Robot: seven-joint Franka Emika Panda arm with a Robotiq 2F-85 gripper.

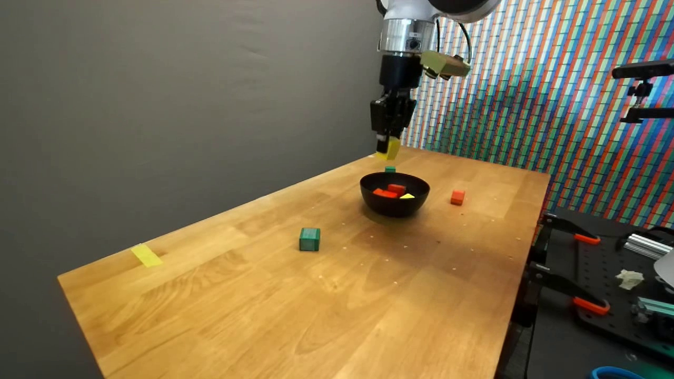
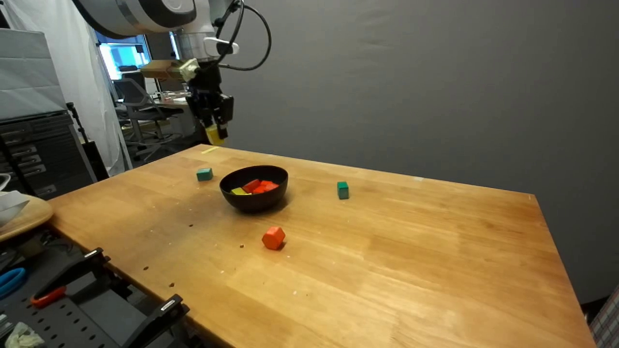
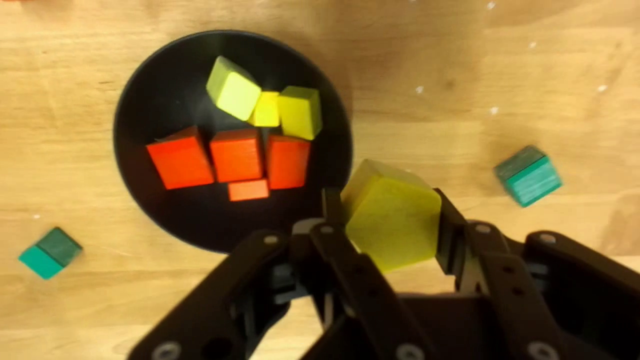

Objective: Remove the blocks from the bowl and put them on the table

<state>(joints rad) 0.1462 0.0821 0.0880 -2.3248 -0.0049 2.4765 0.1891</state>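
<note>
"How's the gripper posed?"
"Pointing down above the tabletop, pinching a yellow block."
"And the bowl?"
"Lower and near it, well in from the tabletop's edges, holding red blocks and yellow blocks."

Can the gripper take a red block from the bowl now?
Probably not: the gripper is closed on a yellow block and likely must release it first, though the red blocks lie uncovered in the bowl.
</note>
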